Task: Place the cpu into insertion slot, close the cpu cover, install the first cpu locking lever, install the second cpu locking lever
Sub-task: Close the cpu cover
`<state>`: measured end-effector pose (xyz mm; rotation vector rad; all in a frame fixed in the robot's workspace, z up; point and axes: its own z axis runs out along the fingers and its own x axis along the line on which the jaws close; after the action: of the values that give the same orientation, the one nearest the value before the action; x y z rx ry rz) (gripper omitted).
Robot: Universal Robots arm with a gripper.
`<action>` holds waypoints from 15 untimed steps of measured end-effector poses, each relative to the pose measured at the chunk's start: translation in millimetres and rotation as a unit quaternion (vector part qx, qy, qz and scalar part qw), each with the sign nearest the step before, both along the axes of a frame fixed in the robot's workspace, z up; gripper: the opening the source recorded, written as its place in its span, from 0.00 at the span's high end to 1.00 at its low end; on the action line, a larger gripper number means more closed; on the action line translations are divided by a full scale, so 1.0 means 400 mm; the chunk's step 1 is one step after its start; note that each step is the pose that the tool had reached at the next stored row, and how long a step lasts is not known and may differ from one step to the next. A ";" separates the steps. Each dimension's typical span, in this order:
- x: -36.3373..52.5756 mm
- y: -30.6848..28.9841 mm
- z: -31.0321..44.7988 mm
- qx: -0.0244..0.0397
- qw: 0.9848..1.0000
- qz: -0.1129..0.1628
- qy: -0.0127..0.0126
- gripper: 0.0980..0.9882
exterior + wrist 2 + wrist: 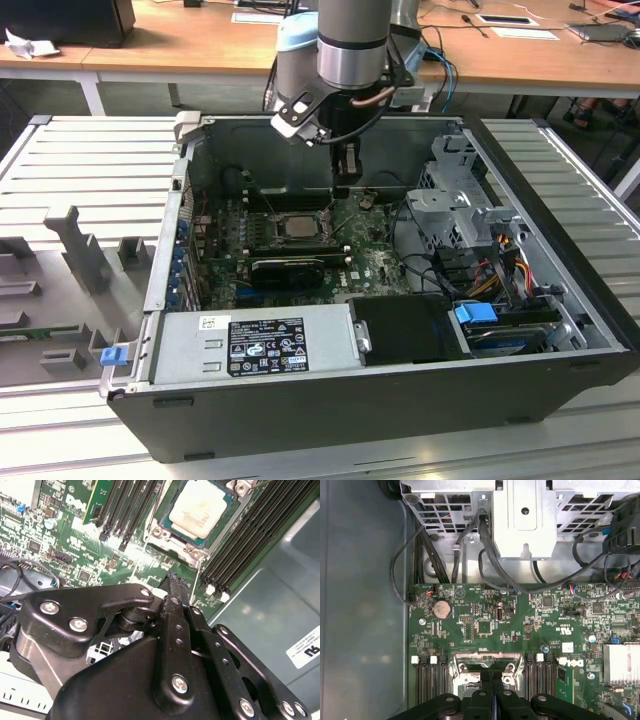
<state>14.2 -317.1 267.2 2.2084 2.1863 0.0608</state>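
The cpu (200,507) lies flat in the insertion slot (161,532) on the green board, its pale metal top facing up. The silvery cpu cover (194,552) is still open, raised beside the chip. In the exterior view the cpu (297,226) sits mid-board inside the open case. My gripper (343,190) hangs just above the board beside the slot, toward the exterior view's right and rear. Its black fingers (176,587) are pressed together, shut on nothing. In the first wrist view the gripper (491,681) points at the slot's metal edge (487,661).
Long black memory slots (250,535) flank the socket on both sides. A black graphics card (290,268) lies in front of it. A grey power supply (255,340), a metal drive cage (455,200) and loose cables (445,555) crowd the case. Grey fixtures (80,255) stand outside.
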 end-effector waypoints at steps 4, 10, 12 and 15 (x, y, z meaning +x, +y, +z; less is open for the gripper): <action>0.021 0.000 0.000 0.000 1.000 0.000 0.002 0.99; 0.039 0.001 0.000 0.000 1.000 0.000 0.003 0.99; 0.045 0.002 0.000 0.000 1.000 0.000 0.003 0.99; 0.058 0.002 0.000 0.000 1.000 0.000 0.004 0.99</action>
<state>37.4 -316.4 267.2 2.2113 2.1910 0.0526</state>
